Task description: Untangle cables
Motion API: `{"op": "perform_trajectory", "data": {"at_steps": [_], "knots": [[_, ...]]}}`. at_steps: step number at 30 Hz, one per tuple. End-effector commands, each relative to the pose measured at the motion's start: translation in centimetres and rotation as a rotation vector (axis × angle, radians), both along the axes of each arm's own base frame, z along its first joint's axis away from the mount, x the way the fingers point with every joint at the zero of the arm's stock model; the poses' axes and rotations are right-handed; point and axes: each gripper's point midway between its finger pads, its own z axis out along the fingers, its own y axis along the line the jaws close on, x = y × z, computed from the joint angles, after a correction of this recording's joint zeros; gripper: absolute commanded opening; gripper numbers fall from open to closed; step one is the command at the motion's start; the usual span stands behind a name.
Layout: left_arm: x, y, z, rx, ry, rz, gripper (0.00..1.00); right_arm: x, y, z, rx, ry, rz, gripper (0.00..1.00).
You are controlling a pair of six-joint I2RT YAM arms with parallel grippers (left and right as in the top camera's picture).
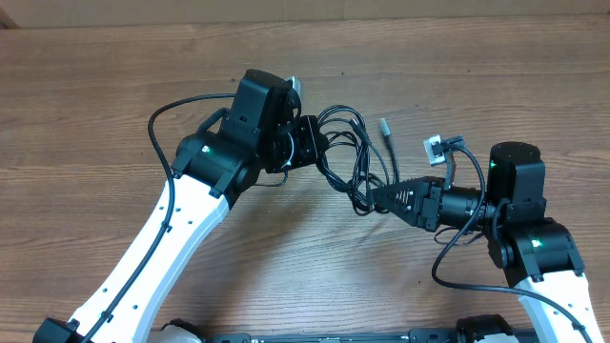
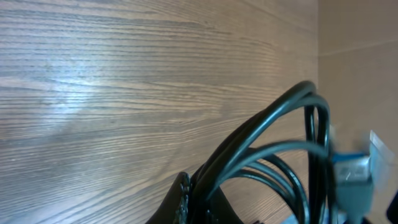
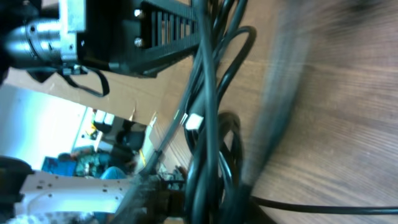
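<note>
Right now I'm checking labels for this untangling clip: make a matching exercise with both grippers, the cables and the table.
1 left gripper
2 right gripper
3 cables
4 table

A brown wood grain
B black, looped
C grips bundle's upper left, overhead view
D grips bundle's lower right, overhead view

Pairs: 1-C, 2-D, 3-B, 4-A
</note>
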Motion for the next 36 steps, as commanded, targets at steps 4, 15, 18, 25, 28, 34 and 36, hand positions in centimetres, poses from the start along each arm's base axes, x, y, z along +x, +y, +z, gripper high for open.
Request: {"op": "perform_trajectory", "data": {"at_steps": [4,15,18,25,28,34,36], "knots": [[0.3,0.5,0.7,0.073,-0.113,-0.095,0.04,0.5,-0.2,0.1,-0.018,-0.007,-0.033,0.98],[1.1,2.1,1.3,0.176,-0.244,-0.161,0.04,0.5,-0.2,0.1,-0.018,-0.008,-0.033,1.0],[1.1,2.3,2.1,0.22,-0.336,-0.234,0.04,0.8,-0.4,-0.1,-0.03,0.005,-0.06,1.0],[0.4,2.7,4.5,0.308,-0.539,-0.379,0.04,1.6,-0.8,-0.1,-0.029,0.035,-0.119,1.0],[0.1,2.8,5.1,0.337,-0.595,-0.421,0.04,1.8,-0.7,0.1,-0.023,0.031,-0.122,1.0],[0.0,2.9,5.4,0.382,-0.656,-0.478,0.04,1.9,-0.7,0.1,-0.013,0.05,-0.131,1.0],[0.0,2.9,5.4,0.398,-0.676,-0.502,0.04,1.9,-0.7,0.1,-0.013,0.048,-0.131,1.0]]}}
